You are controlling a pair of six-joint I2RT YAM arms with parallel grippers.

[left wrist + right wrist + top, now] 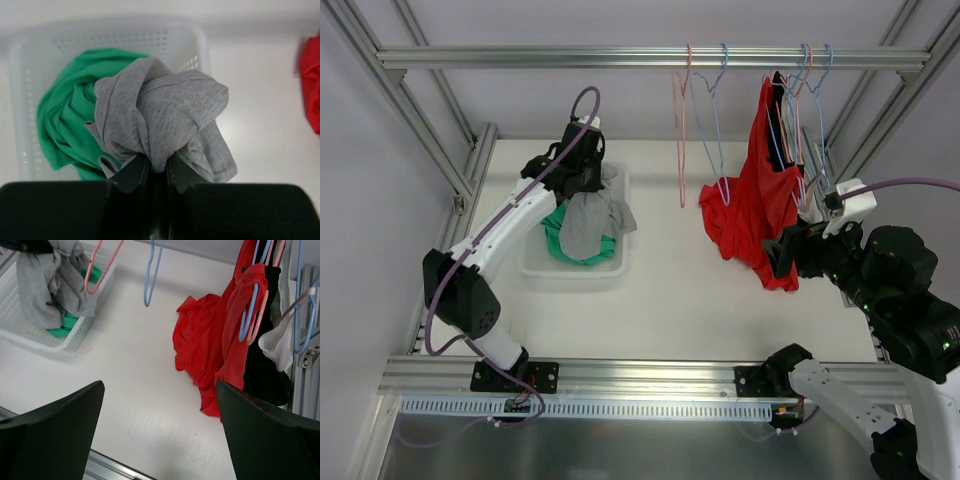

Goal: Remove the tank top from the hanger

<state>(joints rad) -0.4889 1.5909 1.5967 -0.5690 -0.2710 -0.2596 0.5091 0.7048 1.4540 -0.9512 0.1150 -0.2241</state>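
Note:
My left gripper [586, 192] [156, 167] is shut on a bunched grey tank top [585, 225] [165, 110] and holds it over a white basket [535, 265] [30, 50]. A green garment [555, 238] [65, 120] lies in the basket. No hanger is in the grey top. A red tank top [750, 215] [210, 345] hangs from a blue hanger [247, 325] on the rail, its lower part draped on the table. My right gripper [780, 250] [159, 385] is open and empty, high above the table beside the red top.
An empty pink hanger [680, 130] [100, 270] and an empty blue hanger [710, 120] [152, 280] hang from the top rail [620, 57]. A black garment [265, 375] and a white one [275, 342] hang on further hangers at the right, by the frame posts.

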